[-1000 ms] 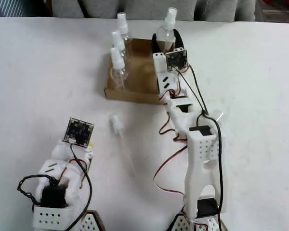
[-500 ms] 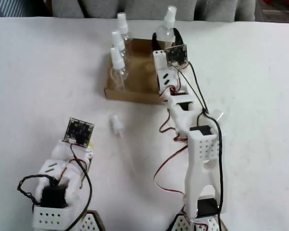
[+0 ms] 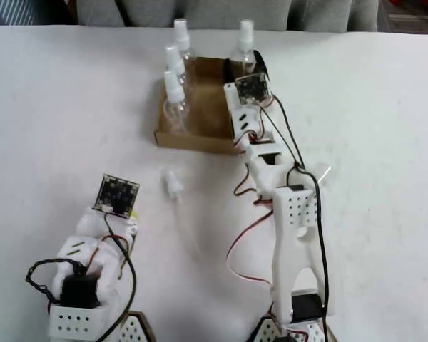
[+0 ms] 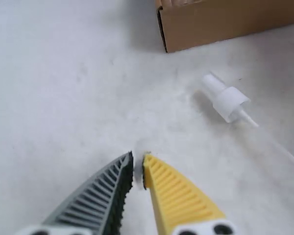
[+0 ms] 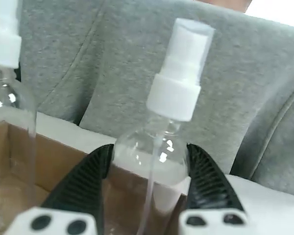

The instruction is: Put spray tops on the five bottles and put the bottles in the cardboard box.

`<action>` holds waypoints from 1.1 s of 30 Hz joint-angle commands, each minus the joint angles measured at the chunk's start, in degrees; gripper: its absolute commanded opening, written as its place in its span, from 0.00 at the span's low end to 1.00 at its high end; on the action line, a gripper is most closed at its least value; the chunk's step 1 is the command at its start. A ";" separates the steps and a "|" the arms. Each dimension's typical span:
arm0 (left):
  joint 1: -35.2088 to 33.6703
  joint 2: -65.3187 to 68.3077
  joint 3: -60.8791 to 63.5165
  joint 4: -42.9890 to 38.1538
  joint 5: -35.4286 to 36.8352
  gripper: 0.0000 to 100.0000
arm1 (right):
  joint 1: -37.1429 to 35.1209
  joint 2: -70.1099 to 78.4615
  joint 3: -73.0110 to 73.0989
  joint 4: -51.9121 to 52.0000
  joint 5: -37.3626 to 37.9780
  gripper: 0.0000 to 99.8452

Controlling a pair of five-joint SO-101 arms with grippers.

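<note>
Shifted boxward — right claw [image 5: 149, 152] gripping capped bottle [image 5: 162, 134] at cardboard box [image 3: 192, 140] corner.

The end effector [image 5: 150, 154] clamps a spray-topped clear bottle [image 5: 159, 142] above the cardboard box [image 5: 54, 166]

1. No text, label, brand, number or sign can be read in any view.
2. Cardboard box [image 4: 225, 24]: the outer wall is plain brown, with no legible print.
3. Spray bottle [image 5: 154, 164]: clear body and white top, with no readable label.
4. Circuit boards [image 3: 116, 194] on the arm wrists: any markings are too small to read.
</note>
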 commanded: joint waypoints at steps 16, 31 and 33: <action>-0.22 -0.40 -0.09 -1.32 -0.70 0.06 | 0.40 -0.13 -2.81 0.13 0.44 0.02; -0.31 -0.31 -0.09 -1.32 -0.70 0.06 | 0.04 -0.66 -0.79 0.22 0.44 0.11; -0.31 -0.31 -0.09 -1.32 -0.70 0.06 | -0.22 -0.66 -0.62 0.22 0.44 0.15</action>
